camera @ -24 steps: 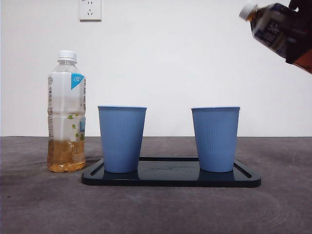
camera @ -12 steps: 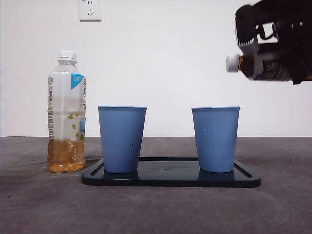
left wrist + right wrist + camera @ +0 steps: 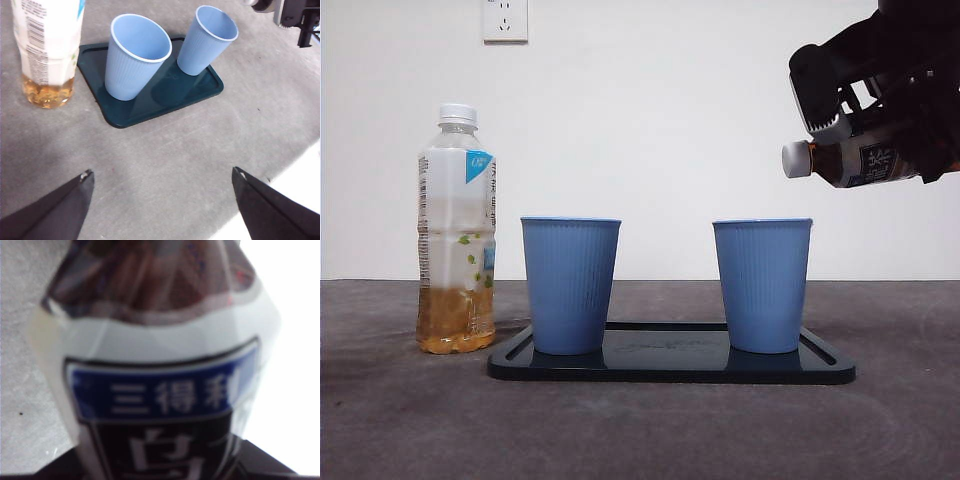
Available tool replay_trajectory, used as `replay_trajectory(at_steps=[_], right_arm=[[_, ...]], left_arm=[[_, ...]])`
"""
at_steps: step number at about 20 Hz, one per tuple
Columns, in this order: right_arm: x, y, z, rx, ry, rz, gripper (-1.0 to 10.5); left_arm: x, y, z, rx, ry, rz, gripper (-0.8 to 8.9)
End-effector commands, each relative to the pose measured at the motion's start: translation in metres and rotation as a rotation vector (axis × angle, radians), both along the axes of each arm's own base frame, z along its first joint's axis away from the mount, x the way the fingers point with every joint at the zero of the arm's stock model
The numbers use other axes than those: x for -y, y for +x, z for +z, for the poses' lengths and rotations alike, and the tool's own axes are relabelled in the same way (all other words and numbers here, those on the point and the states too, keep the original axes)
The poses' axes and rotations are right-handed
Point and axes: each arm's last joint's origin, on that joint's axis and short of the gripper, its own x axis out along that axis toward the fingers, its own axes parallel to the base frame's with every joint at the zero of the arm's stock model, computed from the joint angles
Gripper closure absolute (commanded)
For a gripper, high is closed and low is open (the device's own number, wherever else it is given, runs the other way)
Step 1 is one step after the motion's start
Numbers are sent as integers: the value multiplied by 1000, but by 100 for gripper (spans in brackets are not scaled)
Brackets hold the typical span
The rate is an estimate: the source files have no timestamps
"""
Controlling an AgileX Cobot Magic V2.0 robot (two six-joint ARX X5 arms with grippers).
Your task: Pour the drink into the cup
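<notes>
The right claw grips a dark drink bottle, tipped almost level above the right-hand blue cup on the black tray. This looks like the pouring step, though the white cap seems on (so nothing flows). Next: tilt the mouth further over the cup. The left claw waits wide open over the counter.

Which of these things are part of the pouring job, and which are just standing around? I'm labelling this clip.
In the job:
- dark bottle, cap still on, tipped about level in the right hand
- right blue cup, below the cap

Standing by:
- left blue cup
- dark tray under both cups
- tea bottle beside the tray
- left hand, open
- wall socket
</notes>
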Motion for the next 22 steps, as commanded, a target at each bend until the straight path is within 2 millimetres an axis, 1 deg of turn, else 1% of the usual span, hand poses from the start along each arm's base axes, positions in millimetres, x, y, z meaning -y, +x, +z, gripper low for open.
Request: replay_trajectory(at_steps=[1, 9, 12, 14, 17, 19, 21, 22], right_arm=[[-5, 5, 11, 54, -2, -6, 870], [-5, 5, 10, 52, -1, -5, 870], [-5, 5, 11, 75, 51, -32, 870], [-4, 4, 15, 114, 179, -71, 870], [1, -3, 32, 151, 514, -118, 870], [9, -9, 44, 182, 758, -159, 870], [22, -14, 55, 179, 1021, -205, 870], [30, -16, 58, 164, 1126, -215, 870]], left_arm=[[0, 0, 7, 31, 0, -9, 368], [0, 0, 7, 31, 0, -9, 368], [0, 0, 7, 31, 0, -9, 368], [0, 0, 7, 31, 0, -9, 368], [0, 0, 7, 31, 0, -9, 368], [0, 0, 7, 31, 0, -9, 368], [0, 0, 7, 31, 0, -9, 368], [0, 0, 7, 31, 0, -9, 368]])
